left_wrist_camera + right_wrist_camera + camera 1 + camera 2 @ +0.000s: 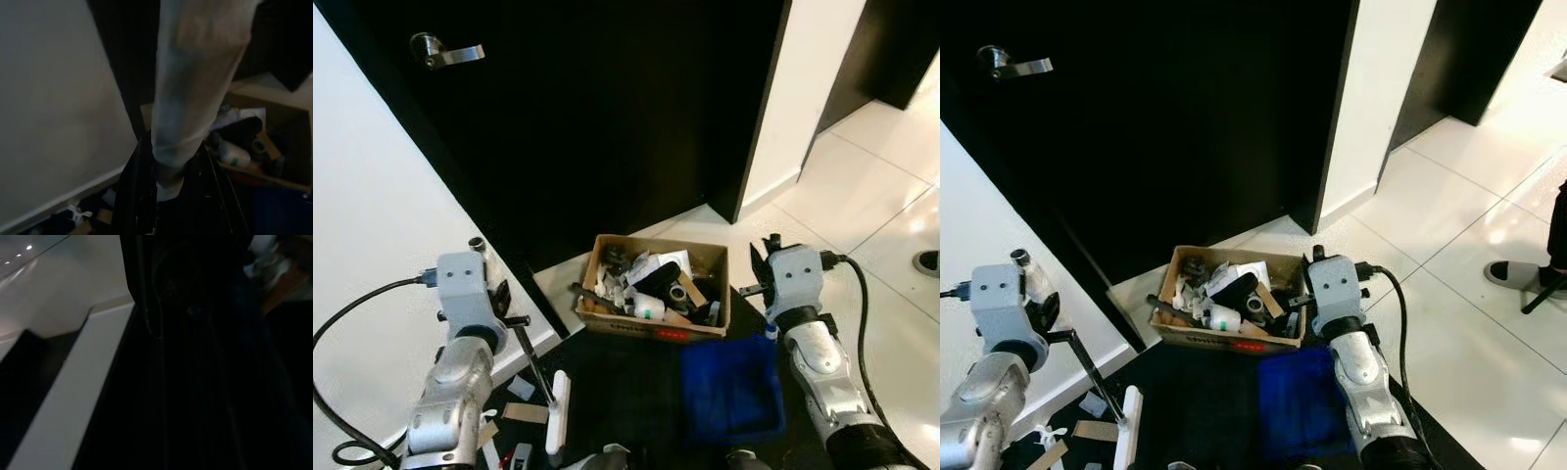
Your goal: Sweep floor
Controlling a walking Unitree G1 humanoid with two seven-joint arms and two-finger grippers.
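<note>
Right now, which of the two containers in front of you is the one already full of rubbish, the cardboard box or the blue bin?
The cardboard box by the black door: it is heaped with scraps. The blue bin, nearer you, shows nothing inside.

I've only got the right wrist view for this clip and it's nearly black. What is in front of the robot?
Observer: A cardboard box crammed with rubbish sits on the floor before a black door.
Operator: Is there anything on the floor to sweep?
Observer: Yes, scraps lie along the white wall, beside the left arm.
Operator: And where is the broom?
Observer: The broom slants down from the left pincer; its white head rests on the floor next to those scraps.
</note>
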